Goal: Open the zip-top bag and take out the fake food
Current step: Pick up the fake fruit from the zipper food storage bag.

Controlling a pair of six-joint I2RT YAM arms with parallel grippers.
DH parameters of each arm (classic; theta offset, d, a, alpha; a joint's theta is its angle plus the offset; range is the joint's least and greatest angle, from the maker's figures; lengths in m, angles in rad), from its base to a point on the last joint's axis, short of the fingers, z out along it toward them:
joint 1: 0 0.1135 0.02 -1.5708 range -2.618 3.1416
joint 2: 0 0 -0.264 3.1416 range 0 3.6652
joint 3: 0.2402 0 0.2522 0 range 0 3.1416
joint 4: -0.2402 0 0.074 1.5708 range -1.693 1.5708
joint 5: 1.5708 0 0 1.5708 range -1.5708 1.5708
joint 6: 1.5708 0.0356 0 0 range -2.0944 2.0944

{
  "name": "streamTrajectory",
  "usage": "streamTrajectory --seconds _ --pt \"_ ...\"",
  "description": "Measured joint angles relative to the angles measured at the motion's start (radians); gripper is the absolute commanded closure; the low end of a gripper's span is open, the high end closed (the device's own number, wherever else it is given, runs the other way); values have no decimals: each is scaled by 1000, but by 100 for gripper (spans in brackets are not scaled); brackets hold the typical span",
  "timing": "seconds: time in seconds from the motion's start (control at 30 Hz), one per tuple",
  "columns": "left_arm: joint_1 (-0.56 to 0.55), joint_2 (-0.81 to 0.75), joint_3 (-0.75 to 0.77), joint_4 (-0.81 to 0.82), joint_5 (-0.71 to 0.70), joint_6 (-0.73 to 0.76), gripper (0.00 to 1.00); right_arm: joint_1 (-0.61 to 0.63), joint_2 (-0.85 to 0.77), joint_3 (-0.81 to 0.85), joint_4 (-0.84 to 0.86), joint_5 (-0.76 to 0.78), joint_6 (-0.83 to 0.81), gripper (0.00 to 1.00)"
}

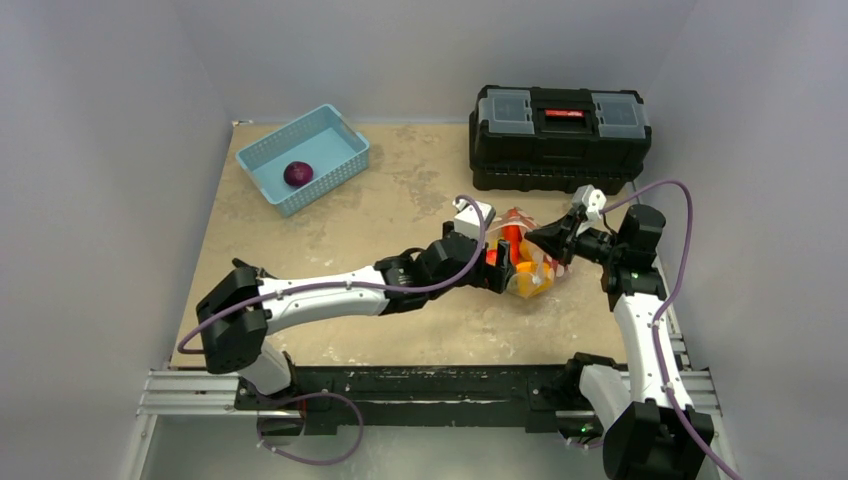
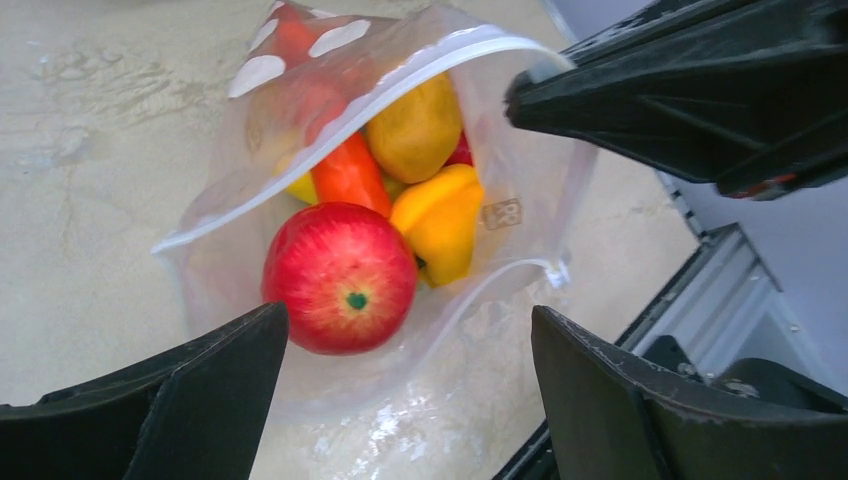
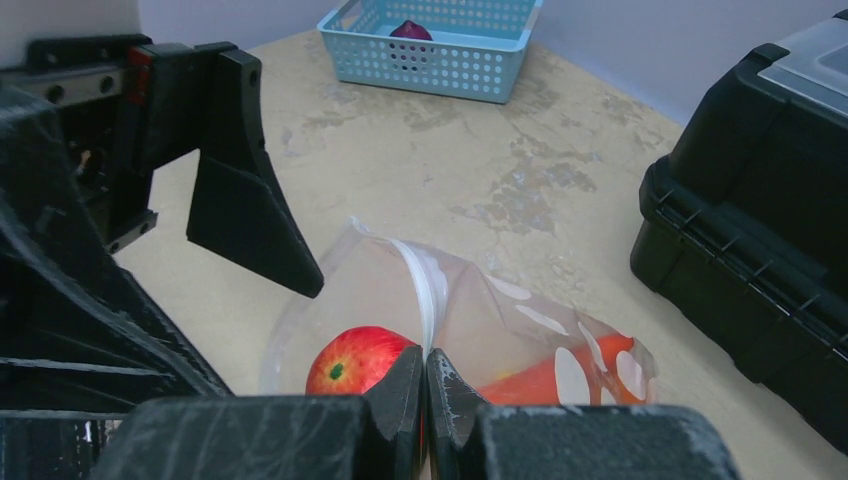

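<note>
Currently: bag mouth held open for extraction.
Pressed together, the right claw (image 3: 425, 358) pinches the zip-top bag (image 3: 500, 315) rim so the mouth gapes; the left claw (image 2: 408, 318), spread, faces the fake food (image 2: 340, 275) inside, bag held up over the table (image 1: 400, 200).

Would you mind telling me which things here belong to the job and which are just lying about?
Job:
- zip-top bag
- fake food inside it
- purple piece, likely food already out
- left gripper, open
- right gripper, pinching the bag's mouth

Lying about:
- black toolbox
- blue basket holding that piece
</note>
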Motion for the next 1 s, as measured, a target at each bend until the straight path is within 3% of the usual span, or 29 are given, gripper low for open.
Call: streamTrajectory --seconds 0.37,1.0 --pt "37 138 149 -215 5 132 8 0 -9 0 0 0 1 100" --pt "58 273 244 -251 19 199 8 0 -11 0 0 0 1 100"
